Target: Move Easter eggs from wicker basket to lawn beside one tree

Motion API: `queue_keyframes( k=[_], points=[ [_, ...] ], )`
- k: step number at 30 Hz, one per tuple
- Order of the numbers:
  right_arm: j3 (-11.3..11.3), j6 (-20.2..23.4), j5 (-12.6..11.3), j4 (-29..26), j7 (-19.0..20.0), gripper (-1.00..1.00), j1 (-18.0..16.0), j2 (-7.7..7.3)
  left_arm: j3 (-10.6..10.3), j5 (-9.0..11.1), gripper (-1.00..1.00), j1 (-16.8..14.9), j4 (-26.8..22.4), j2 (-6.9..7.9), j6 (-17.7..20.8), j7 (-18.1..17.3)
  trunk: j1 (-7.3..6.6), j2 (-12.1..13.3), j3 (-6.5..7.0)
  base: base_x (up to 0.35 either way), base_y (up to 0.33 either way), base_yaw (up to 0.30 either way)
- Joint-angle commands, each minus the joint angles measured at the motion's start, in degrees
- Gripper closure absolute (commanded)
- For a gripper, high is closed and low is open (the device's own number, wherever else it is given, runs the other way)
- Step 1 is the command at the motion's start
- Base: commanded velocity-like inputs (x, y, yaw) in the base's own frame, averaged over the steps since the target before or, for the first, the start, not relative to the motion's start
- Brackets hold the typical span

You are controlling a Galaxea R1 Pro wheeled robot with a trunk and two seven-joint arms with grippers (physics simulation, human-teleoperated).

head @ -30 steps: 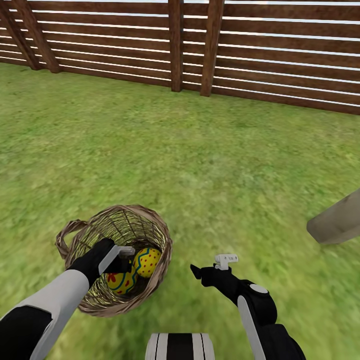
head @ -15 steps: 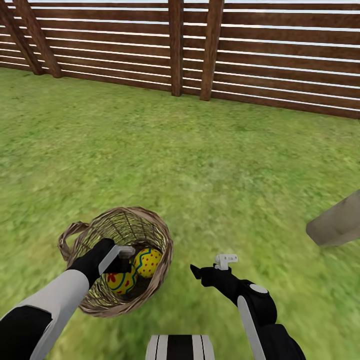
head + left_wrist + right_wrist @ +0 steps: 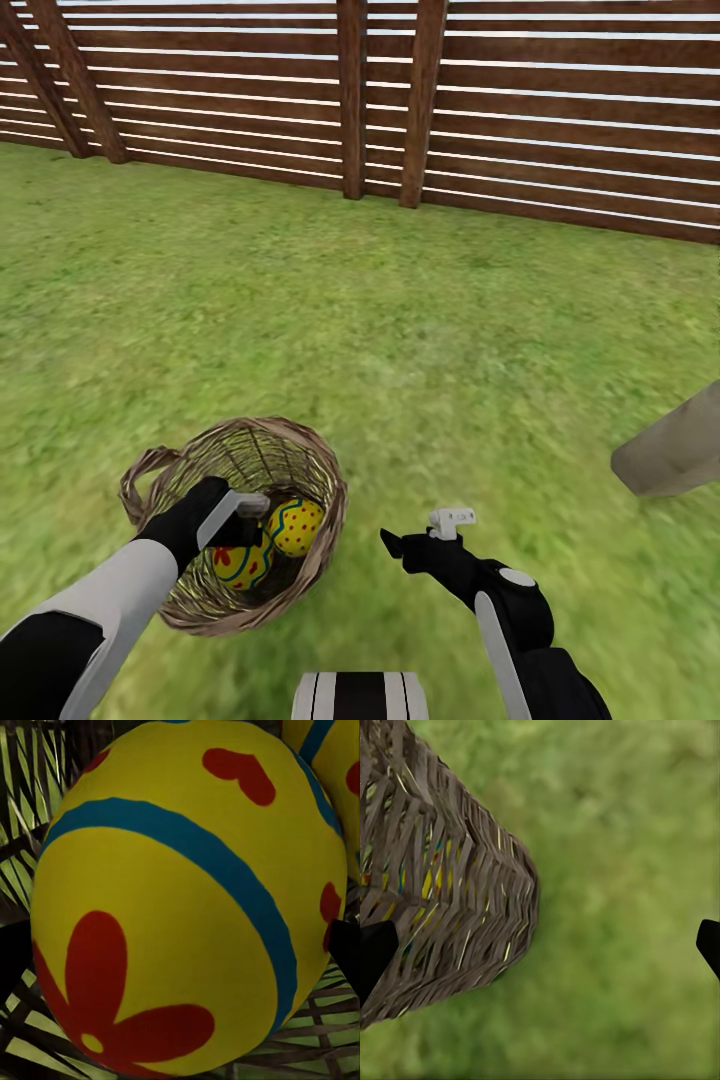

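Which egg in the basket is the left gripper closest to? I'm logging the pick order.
The red-flower egg: it sits right between the left gripper's fingers, while the red-dotted egg lies beside it in the wicker basket.

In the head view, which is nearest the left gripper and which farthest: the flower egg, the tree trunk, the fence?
1. Flower egg, in the basket, right at the left gripper.
2. Tree trunk, far right.
3. Fence, across the lawn at the back.

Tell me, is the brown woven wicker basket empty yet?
Not empty. In the head view, the brown woven wicker basket holds at least two glossy yellow eggs: a red-flower one and a blue-zigzag one. A third cannot be told.
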Motion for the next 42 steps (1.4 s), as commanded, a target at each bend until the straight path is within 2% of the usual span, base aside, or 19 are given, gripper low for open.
queue_keyframes(
  k=[1,8,22,25,29,32,42],
  points=[
    [0.0,0.3,-0.5,-0.1,-0.2,-1.0,0.0,0.02,-0.4,0.7,1.0,0.0,-0.1,0.06,0.2,0.4,-0.04,0.0,0.18,0.0,0.0,0.0],
    [0.0,0.3,-0.5,-0.1,-0.2,-1.0,0.0,0.02,-0.4,0.7,1.0,0.0,-0.1,0.02,0.3,0.4,-0.16,0.1,1.29,0.0,0.0,0.0],
    [0.0,0.3,-0.5,-0.1,-0.2,-1.0,0.0,0.02,-0.4,0.6,1.0,0.0,-0.1,0.08,0.5,0.4,-0.29,0.1,2.4,0.0,0.0,0.0],
    [0.0,0.3,-0.5,-0.1,-0.2,-1.0,0.0,0.02,-0.4,0.6,1.0,0.0,-0.1,0.08,0.5,0.4,-0.37,0.2,3.06,0.0,0.0,0.0],
    [0.0,0.4,-0.5,-0.1,-0.2,-1.0,0.0,0.02,-0.4,0.6,1.0,0.0,-0.1,0.14,0.6,0.4,-0.37,0.2,3.06,0.0,0.0,0.0],
    [0.0,0.4,-0.5,-0.1,-0.2,-1.0,0.0,0.02,-0.4,0.6,1.0,0.0,-0.1,0.13,0.6,0.4,-0.45,0.2,3.73,0.0,0.0,0.0],
    [-0.1,0.4,-0.5,-0.1,-0.2,-1.0,0.0,0.02,-0.4,0.5,1.0,0.0,-0.1,0.24,0.6,0.9,-0.47,0.2,3.95,0.0,0.0,0.0]
  ],
)
